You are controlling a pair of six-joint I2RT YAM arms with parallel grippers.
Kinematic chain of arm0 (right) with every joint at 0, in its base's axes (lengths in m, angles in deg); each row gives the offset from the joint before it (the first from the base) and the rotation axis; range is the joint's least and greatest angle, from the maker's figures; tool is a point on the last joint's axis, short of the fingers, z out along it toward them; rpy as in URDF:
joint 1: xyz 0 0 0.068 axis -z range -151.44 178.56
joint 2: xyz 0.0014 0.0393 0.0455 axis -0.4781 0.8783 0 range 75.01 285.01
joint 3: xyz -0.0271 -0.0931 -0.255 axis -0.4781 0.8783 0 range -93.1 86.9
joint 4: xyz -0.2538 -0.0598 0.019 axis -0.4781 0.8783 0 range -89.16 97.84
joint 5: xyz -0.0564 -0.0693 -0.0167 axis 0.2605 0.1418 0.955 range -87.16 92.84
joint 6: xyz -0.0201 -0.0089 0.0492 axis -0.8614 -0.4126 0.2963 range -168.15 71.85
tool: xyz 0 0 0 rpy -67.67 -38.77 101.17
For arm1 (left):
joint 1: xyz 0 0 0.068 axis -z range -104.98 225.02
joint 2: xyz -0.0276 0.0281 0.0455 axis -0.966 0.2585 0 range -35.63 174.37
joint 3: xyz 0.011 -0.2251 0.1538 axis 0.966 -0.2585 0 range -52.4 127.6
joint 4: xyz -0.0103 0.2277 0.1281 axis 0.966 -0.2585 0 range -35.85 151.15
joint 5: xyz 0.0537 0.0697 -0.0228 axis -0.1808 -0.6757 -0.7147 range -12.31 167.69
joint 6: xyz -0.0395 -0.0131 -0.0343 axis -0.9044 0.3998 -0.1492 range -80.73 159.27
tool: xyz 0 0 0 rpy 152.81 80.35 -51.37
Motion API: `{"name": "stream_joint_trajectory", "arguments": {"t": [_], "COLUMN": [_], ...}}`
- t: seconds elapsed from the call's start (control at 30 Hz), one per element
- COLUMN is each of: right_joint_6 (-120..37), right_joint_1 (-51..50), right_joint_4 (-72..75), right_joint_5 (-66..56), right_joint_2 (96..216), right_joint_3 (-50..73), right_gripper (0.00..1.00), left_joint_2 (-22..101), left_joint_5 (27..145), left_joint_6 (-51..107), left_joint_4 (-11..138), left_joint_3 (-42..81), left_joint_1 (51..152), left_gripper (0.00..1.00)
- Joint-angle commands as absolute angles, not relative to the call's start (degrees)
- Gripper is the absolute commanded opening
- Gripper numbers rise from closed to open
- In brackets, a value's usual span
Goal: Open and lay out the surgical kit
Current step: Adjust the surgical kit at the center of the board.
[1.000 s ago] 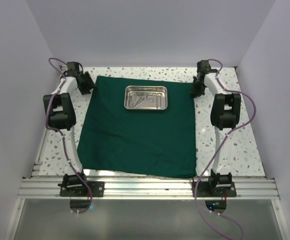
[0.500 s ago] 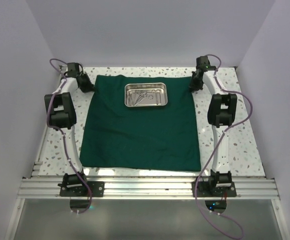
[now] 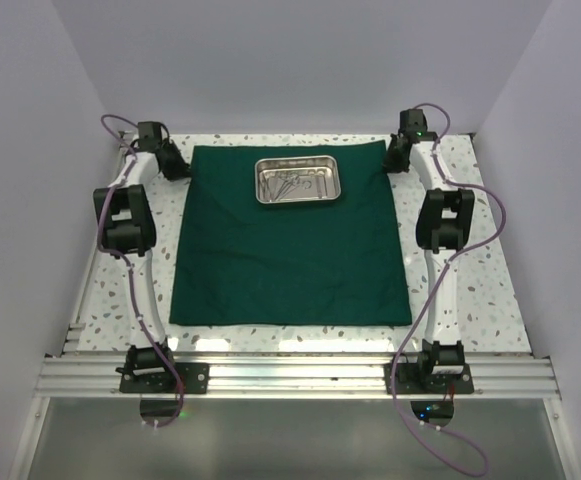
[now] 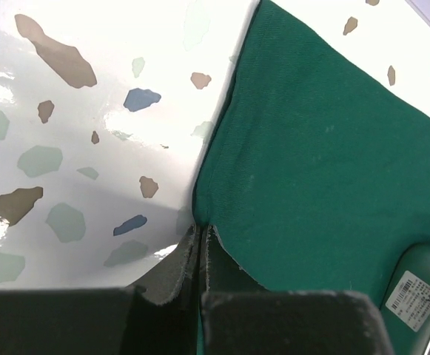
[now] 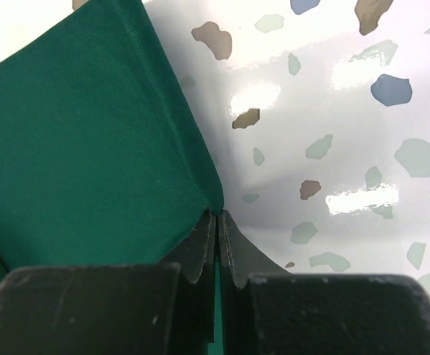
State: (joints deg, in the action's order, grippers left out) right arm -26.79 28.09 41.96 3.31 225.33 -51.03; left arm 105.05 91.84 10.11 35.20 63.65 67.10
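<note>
Fingers (image 4: pixel 169 268) of the left gripper (image 4: pixel 200 231) are clenched on the dark green cloth wrap (image 4: pixel 311 163), with a thin fold of its hem pinched between the pads. The fabric rises slightly from the speckled table (image 4: pixel 89 111) right at the pinch, then lies flat away from it. At the lower right edge of this wrist view there is a rounded, green-tinted shape with a white barcode label (image 4: pixel 413 293); what the shape is cannot be told.

The right gripper (image 5: pixel 218 216) is likewise clamped on the cloth wrap (image 5: pixel 74 148). Its two fingers (image 5: pixel 237 251) meet on the hem, and the glossy table (image 5: pixel 333 111) shows bare to the right of them.

From above, the left gripper (image 3: pixel 175 166) sits at the far left corner of the cloth wrap (image 3: pixel 290 250) and the right gripper (image 3: pixel 396 158) at the far right corner. Both arms reach out along the sides of the table (image 3: pixel 470 280). The cloth lies spread open as one large, nearly square sheet, running from the far part of the table to near its front edge. The steel tray (image 3: pixel 299 161) stands on the cloth close to the far hem, between the two grippers and apart from both. Small steel instruments (image 3: pixel 295 184) lie inside it, too small to tell one from another.
</note>
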Motion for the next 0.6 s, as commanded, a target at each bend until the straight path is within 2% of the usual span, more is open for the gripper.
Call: {"name": "stream_joint_trajectory", "arguments": {"t": [0.0, 0.07, 0.1, 0.13, 0.17, 0.2, 0.3, 0.4, 0.57], "right_joint_6": [-27.06, -26.80, -26.88, -26.88, -26.88, -27.32, -28.02, -29.34, -30.58], "right_joint_1": [30.41, 30.58, 30.67, 30.67, 30.58, 30.67, 30.67, 30.58, 30.67], "right_joint_4": [41.88, 41.45, 41.27, 41.35, 41.62, 41.88, 39.61, 35.74, 38.80], "right_joint_5": [11.44, 11.63, 11.02, 10.75, 10.49, 9.79, 9.87, 11.01, 13.12], "right_joint_2": [225.56, 225.21, 225.12, 224.95, 224.95, 224.69, 220.74, 215.03, 208.01], "right_joint_3": [-48.62, -48.28, -48.36, -48.71, -49.06, -49.50, -46.97, -41.69, -40.63], "right_gripper": [0.00, 0.00, 0.00, 0.00, 0.00, 0.25, 0.78, 0.96, 0.98], "left_joint_2": [104.48, 103.07, 102.19, 102.18, 102.35, 102.53, 100.35, 96.40, 92.78], "left_joint_5": [85.34, 82.19, 82.43, 82.78, 82.35, 82.52, 82.70, 83.22, 88.58], "left_joint_6": [10.01, 9.04, 9.04, 9.39, 9.57, 9.83, 11.15, 11.68, 11.32], "left_joint_4": [33.29, 34.16, 34.43, 34.34, 33.13, 32.59, 31.79, 32.06, 31.10], "left_joint_3": [61.70, 59.67, 58.53, 58.61, 59.13, 60.61, 62.47, 62.91, 65.02], "left_joint_1": [66.49, 66.58, 66.41, 66.32, 66.32, 66.32, 66.32, 66.32, 67.36], "left_gripper": [0.00, 0.00, 0.09, 0.24, 0.48, 0.99, 1.00, 1.00, 1.00]}}
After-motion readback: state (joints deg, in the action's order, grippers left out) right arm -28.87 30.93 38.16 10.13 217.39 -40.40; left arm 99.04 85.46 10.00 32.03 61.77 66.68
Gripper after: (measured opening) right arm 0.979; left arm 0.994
